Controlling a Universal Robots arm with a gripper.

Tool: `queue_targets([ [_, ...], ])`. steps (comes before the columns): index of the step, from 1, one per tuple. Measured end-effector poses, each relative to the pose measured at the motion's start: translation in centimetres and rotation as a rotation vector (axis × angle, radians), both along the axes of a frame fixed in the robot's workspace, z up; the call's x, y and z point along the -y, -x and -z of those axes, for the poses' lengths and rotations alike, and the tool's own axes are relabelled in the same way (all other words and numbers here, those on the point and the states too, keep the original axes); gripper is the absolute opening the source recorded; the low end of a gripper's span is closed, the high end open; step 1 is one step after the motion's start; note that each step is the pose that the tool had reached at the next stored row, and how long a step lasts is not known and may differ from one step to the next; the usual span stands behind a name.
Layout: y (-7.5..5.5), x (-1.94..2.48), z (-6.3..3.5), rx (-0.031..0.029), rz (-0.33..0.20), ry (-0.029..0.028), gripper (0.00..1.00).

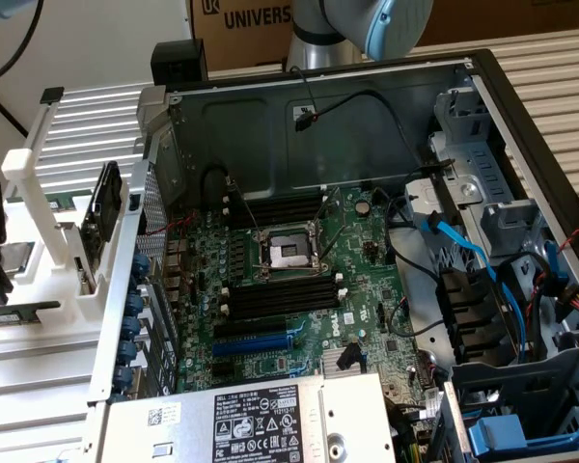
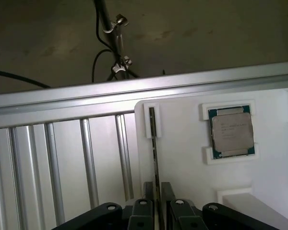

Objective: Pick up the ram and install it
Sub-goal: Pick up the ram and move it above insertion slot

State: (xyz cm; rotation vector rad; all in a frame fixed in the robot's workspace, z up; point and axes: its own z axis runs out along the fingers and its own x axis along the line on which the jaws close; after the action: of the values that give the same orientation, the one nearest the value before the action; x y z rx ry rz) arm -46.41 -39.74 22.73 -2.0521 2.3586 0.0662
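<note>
White rack (image 2: 182, 153) | ram (image 2: 156, 158) stands edge-on in its slot | fingers (image 2: 148, 199) flank it, narrowly parted, slim gap showing

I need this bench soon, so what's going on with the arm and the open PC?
The robot arm's gripper is at the ram, which stands on edge in its slot in the white holder, beside the silver CPU chip. In the open computer case, the black memory slots are empty, so the ram is not installed yet.
</note>
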Motion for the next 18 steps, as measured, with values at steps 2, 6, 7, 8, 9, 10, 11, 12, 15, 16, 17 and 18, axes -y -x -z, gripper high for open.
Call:
queue_targets([
  [2, 0.00, 0.00, 0.00, 0.0000, 0.000, 0.0000, 0.21],
  [6, 0.00, 0.00, 0.00, 0.0000, 0.000, 0.0000, 0.21],
  [7, 0.00, 0.00, 0.00, 0.0000, 0.000, 0.0000, 0.21],
  [8, 0.00, 0.00, 0.00, 0.0000, 0.000, 0.0000, 0.21],
  [9, 0.00, 0.00, 0.00, 0.0000, 0.000, 0.0000, 0.21],
  [10, 0.00, 0.00, 0.00, 0.0000, 0.000, 0.0000, 0.21],
  [11, 0.00, 0.00, 0.00, 0.0000, 0.000, 0.0000, 0.21],
  [12, 0.00, 0.00, 0.00, 0.0000, 0.000, 0.0000, 0.21],
  [15, 0.00, 0.00, 0.00, -0.0001, 0.000, 0.0001, 0.21],
  [16, 0.00, 0.00, 0.02, -0.0001, 0.000, 0.0007, 0.21],
  [17, -0.01, -0.04, 0.07, 0.0001, 0.000, 0.0028, 0.21],
  [18, -0.02, -0.09, 0.12, 0.0002, 0.000, 0.0057, 0.21],
])
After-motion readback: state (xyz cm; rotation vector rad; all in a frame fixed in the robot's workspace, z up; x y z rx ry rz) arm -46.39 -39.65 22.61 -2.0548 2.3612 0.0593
